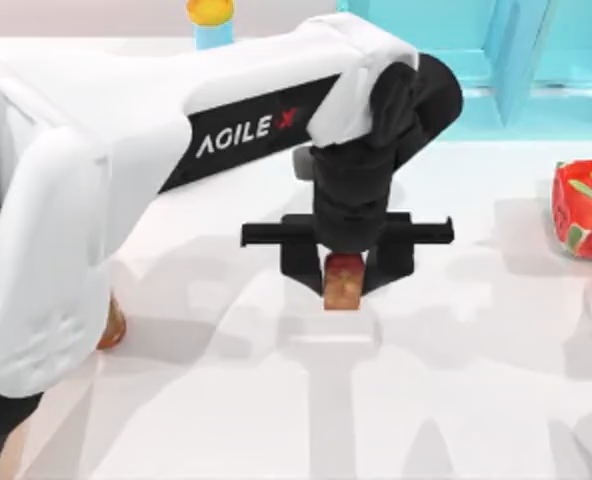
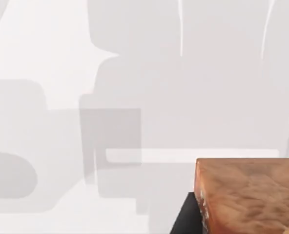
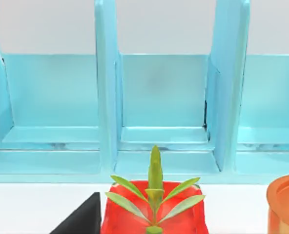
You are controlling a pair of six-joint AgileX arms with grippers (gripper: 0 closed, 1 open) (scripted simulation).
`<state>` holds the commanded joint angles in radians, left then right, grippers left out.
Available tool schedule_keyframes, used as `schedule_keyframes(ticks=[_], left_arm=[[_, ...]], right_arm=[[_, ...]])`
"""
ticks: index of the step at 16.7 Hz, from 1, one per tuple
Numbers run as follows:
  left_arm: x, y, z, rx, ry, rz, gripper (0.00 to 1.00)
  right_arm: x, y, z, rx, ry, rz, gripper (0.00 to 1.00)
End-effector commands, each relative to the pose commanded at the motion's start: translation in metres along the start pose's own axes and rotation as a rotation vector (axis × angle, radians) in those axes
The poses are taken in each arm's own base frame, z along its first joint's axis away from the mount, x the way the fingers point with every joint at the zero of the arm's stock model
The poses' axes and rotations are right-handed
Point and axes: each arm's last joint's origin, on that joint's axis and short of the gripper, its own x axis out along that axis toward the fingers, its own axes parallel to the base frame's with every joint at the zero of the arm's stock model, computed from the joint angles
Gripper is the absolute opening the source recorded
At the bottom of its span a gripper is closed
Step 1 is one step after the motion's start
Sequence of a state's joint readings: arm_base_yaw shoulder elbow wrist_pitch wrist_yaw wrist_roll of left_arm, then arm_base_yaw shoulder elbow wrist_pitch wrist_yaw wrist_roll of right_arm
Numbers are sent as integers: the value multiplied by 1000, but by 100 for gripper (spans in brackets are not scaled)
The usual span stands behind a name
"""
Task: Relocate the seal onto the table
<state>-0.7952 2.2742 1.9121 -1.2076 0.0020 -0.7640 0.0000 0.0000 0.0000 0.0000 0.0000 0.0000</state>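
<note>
Across the frame, upper left to centre of the top view: your left arm, large, white. Table: plain white, beneath. Left gripper, centre frame: fingers pinching the seal on either side. Seal: small, upright, long axis vertical, directly under the wrist; you cannot tell whether its base touches the table.

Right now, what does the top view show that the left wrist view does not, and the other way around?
Top view alone: the left arm's hand closed around the seal, its red top visible, plus a red pot with a green plant at the right edge. Left wrist view alone: the seal's tan-brown grain close up. Both share the seal and the white table.
</note>
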Motion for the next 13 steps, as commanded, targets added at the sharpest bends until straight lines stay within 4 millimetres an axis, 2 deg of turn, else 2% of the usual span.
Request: schedule_keyframes(ticks=[3, 11, 13], left_arm=[[1, 2, 1, -2, 3, 2, 0], [44, 0, 0, 0, -1, -1, 0], [45, 0, 0, 0, 0, 0, 0]], right_arm=[[0, 0, 0, 0, 0, 0, 100], [0, 0, 0, 0, 0, 0, 100], [0, 0, 0, 0, 0, 0, 100]])
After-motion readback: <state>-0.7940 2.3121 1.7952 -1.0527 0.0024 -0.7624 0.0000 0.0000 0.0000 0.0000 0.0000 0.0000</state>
